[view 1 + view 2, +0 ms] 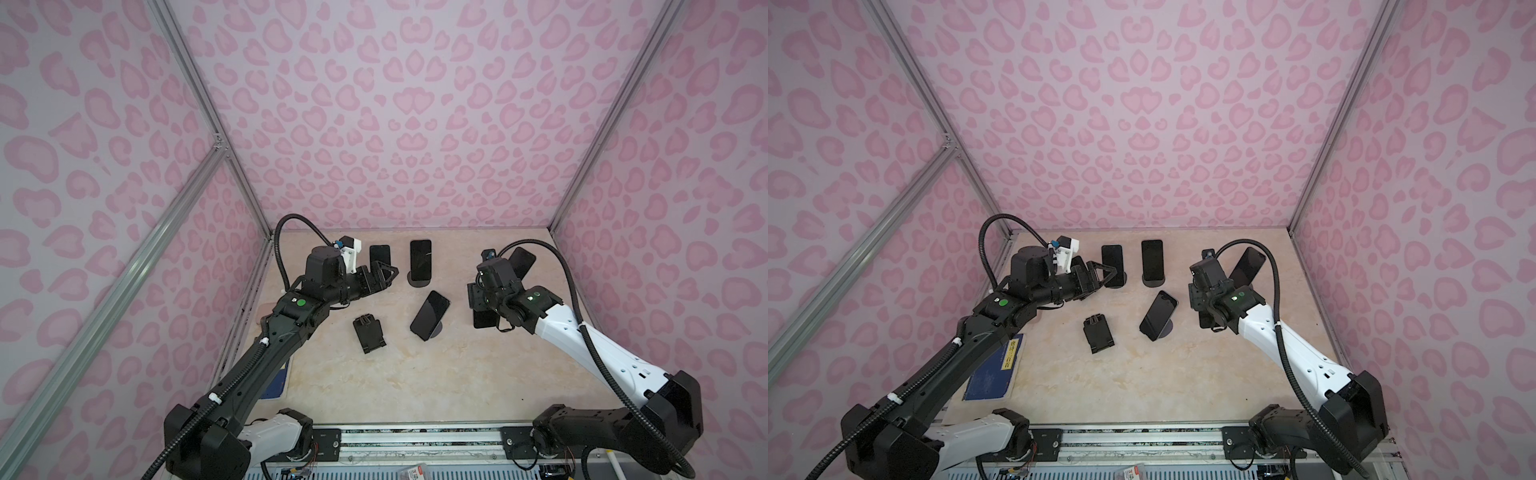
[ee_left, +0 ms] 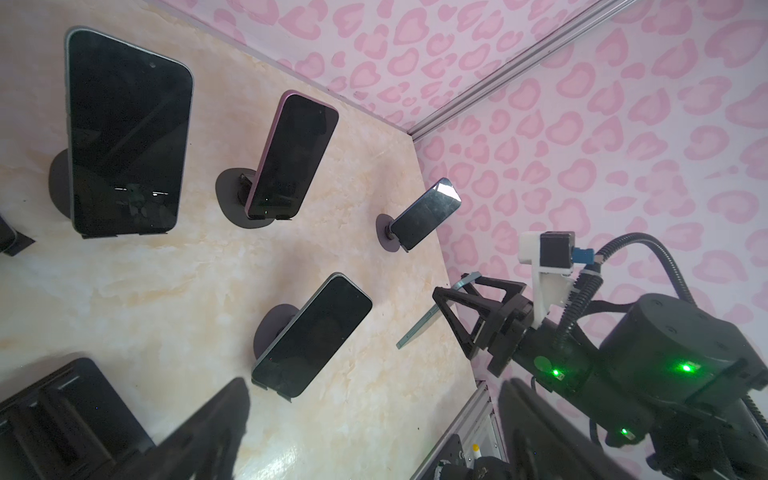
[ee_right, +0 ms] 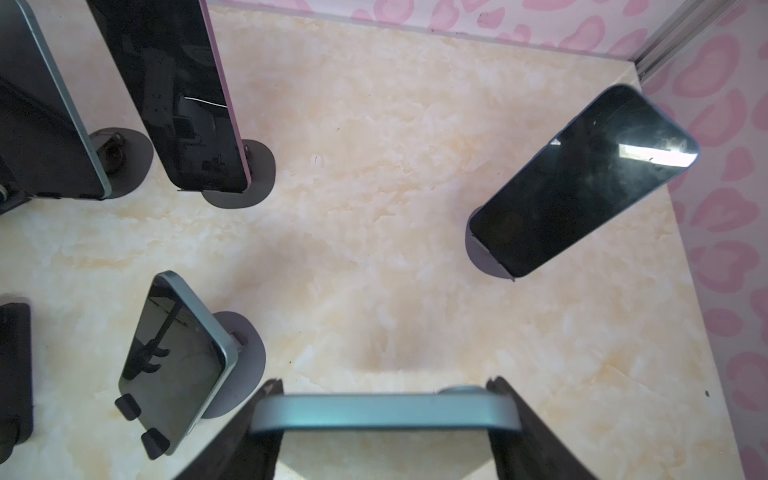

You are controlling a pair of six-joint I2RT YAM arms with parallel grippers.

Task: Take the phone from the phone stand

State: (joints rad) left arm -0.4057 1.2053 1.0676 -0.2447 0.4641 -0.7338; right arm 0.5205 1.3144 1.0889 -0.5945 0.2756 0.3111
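My right gripper (image 3: 384, 432) is shut on the top edge of a teal-edged phone (image 3: 384, 411), one finger on each long side. In both top views this gripper (image 1: 478, 305) hangs well above the right of the table, and only a dark part of the phone (image 1: 484, 321) shows under it. No phone stand shows beneath this phone. My left gripper (image 1: 384, 276) is open at the back left with nothing between its fingers (image 2: 208, 428), just in front of a black phone (image 1: 380, 257) on its stand. An empty black phone stand (image 1: 368, 332) lies flat at middle left.
Other phones lean on round dark bases: one at the back centre (image 1: 420, 259), one in the middle (image 1: 430, 314), one at the back right (image 1: 523, 261) behind my right arm. A blue book (image 1: 992, 370) lies at the front left. Pink patterned walls enclose the table.
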